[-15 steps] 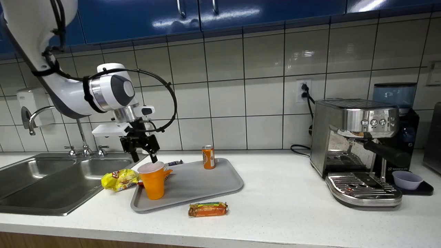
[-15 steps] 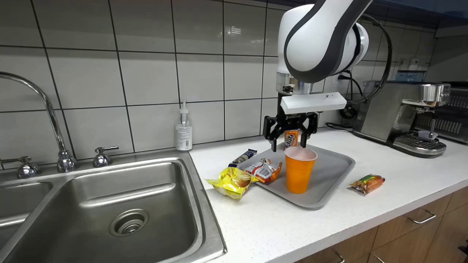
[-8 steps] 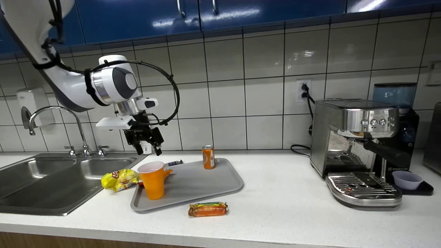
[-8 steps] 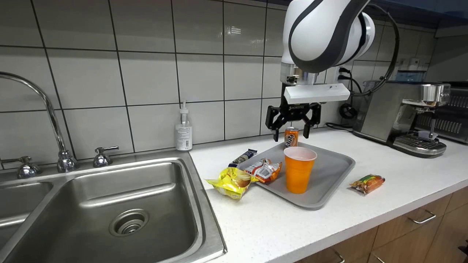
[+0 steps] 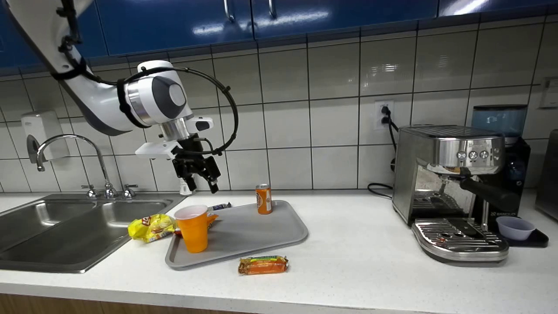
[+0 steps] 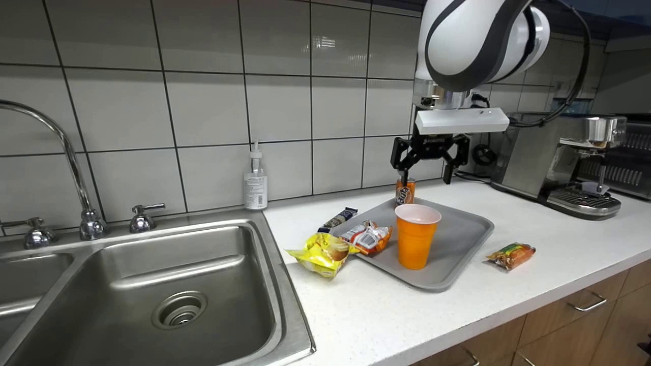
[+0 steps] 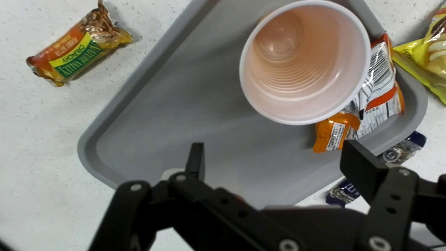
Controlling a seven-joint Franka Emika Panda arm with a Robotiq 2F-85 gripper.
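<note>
My gripper (image 5: 203, 187) is open and empty in the air above the grey tray (image 5: 257, 231). In an exterior view its fingertips (image 6: 426, 180) overlap the top of the orange soda can (image 6: 405, 194), which stands at the tray's back. An orange cup (image 5: 193, 233) stands upright on the tray; in the wrist view I look into its pale inside (image 7: 306, 62), beyond the fingers (image 7: 273, 157). An orange snack packet (image 7: 336, 134) lies beside the cup. A dark blue bar (image 7: 348, 190) lies at the tray's edge. The can is mostly hidden in the wrist view.
A yellow chip bag (image 6: 323, 254) lies between tray and sink (image 6: 203, 284). A granola bar (image 5: 263, 265) lies in front of the tray. A tall faucet (image 5: 98, 157), a pump bottle (image 6: 256, 185), a coffee machine (image 5: 449, 174) and upper blue cabinets (image 5: 174, 26) stand around.
My gripper has risen from just above the cup and moved to the right in both exterior views, staying open. The cup, the can, the packets and the tray have not moved.
</note>
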